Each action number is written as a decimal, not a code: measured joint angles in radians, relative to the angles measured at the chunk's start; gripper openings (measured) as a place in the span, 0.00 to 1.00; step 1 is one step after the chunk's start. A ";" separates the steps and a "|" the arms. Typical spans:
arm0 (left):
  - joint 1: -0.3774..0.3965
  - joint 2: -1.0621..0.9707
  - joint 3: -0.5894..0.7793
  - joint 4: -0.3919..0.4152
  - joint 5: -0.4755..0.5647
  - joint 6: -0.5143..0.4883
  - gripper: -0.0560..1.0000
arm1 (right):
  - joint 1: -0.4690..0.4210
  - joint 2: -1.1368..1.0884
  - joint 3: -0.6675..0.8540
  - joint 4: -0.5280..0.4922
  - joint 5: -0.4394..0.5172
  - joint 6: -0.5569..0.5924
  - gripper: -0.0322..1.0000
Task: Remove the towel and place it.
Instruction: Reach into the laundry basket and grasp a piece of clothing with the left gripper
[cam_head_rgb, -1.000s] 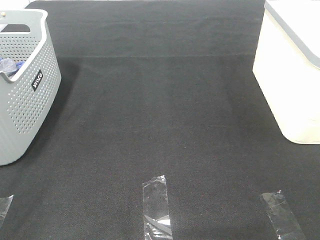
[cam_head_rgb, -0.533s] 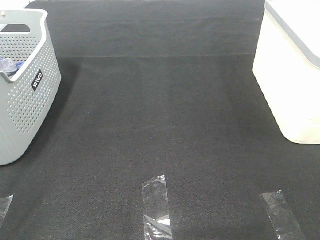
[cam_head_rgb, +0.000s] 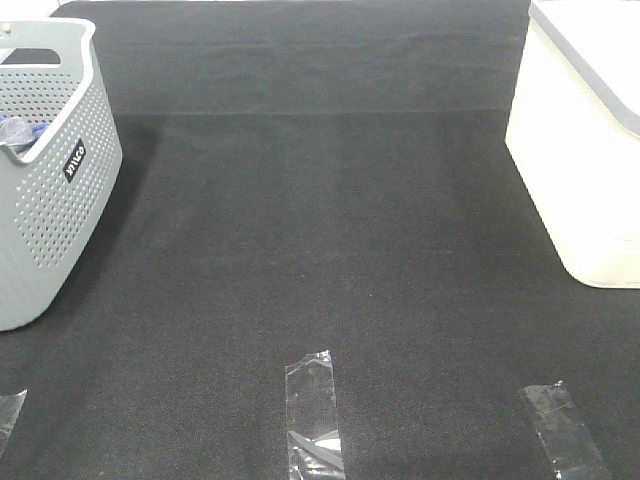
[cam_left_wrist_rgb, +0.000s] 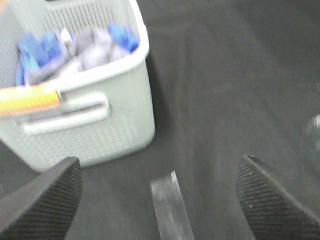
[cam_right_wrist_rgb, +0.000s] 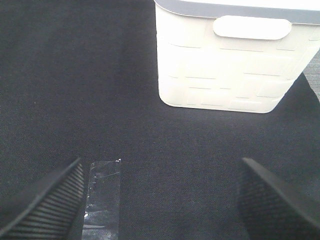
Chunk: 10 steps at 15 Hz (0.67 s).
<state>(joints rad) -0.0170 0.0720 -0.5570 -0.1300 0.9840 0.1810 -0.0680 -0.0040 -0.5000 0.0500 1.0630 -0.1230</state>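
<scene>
The slate-grey towel (cam_left_wrist_rgb: 92, 47) lies bunched inside the grey perforated basket (cam_left_wrist_rgb: 100, 125), blurred in the left wrist view, with brighter blue cloth (cam_left_wrist_rgb: 35, 47) around it. The basket (cam_head_rgb: 60, 200) stands at the left edge of the high view, where a bit of grey and blue cloth (cam_head_rgb: 18, 130) shows over its rim. My left gripper (cam_left_wrist_rgb: 160, 167) is open and empty, a short way from the basket's side. My right gripper (cam_right_wrist_rgb: 160, 167) is open and empty over the black mat, facing the white bin. Neither gripper shows in the high view.
A white lidded bin (cam_head_rgb: 580, 150) stands at the right; it also shows in the right wrist view (cam_right_wrist_rgb: 230, 65). Clear tape strips (cam_head_rgb: 312, 410) (cam_head_rgb: 560, 425) lie on the black mat (cam_head_rgb: 330, 230) near the front edge. An orange strip (cam_left_wrist_rgb: 30, 97) shows blurred on the basket's handle.
</scene>
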 joint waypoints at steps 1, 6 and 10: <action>0.000 0.039 -0.020 0.000 -0.056 0.000 0.81 | 0.000 0.000 0.000 0.000 0.000 0.000 0.79; 0.000 0.359 -0.075 0.000 -0.303 -0.002 0.81 | 0.000 0.000 0.000 0.000 0.000 0.000 0.79; 0.000 0.723 -0.214 0.004 -0.381 -0.009 0.72 | 0.000 0.000 0.000 0.000 0.000 0.000 0.79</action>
<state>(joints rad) -0.0170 0.7950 -0.7710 -0.1260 0.6030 0.1720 -0.0680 -0.0040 -0.5000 0.0500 1.0630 -0.1230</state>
